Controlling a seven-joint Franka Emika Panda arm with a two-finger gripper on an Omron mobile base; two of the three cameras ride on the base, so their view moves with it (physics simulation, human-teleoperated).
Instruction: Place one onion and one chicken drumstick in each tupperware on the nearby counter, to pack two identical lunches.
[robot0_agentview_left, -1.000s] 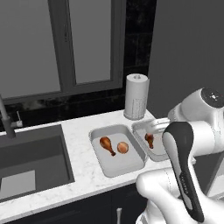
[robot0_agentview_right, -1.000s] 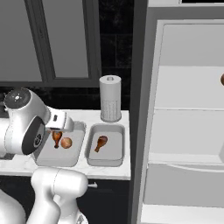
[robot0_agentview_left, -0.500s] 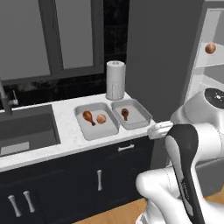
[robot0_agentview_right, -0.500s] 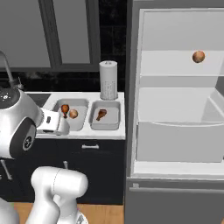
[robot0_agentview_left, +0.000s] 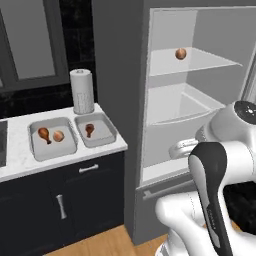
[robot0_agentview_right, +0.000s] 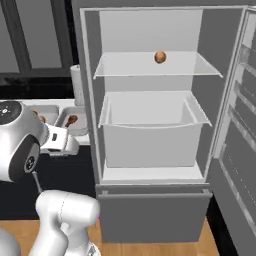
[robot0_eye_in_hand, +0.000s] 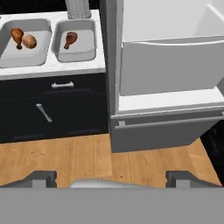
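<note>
**Beside the open fridge: two containers on the counter, one onion on the shelf**

On the white counter (robot0_agentview_left: 100, 150), over black cabinet fronts with silver handles, two grey tupperware containers sit side by side. The left container (robot0_agentview_left: 52, 139) holds a chicken drumstick (robot0_agentview_left: 44, 134) and an onion (robot0_agentview_left: 58, 135), lying close together. The right container (robot0_agentview_left: 96, 130) holds a single drumstick (robot0_agentview_left: 89, 130). A paper towel roll (robot0_agentview_left: 82, 91) stands upright behind the right container, near the wall.

To the right of the counter stands the grey fridge (robot0_agentview_right: 150, 125) with its door swung open. A second onion (robot0_agentview_right: 160, 56) rests on the upper shelf (robot0_agentview_right: 200, 67), towards the back. Below that shelf is a pale drawer (robot0_agentview_right: 150, 135).

The hand view looks down on both containers at its upper left, with the same contents: drumstick (robot0_eye_in_hand: 17, 35) and onion (robot0_eye_in_hand: 29, 41) in the left one, a drumstick (robot0_eye_in_hand: 70, 39) alone in the right one. Wooden floor (robot0_eye_in_hand: 109, 162) lies below the cabinets. The gripper (robot0_eye_in_hand: 111, 178) shows its two dark fingertips (robot0_eye_in_hand: 41, 178) set wide apart at the bottom of that view, with nothing between them, well apart from the counter and the fridge shelf.
</note>
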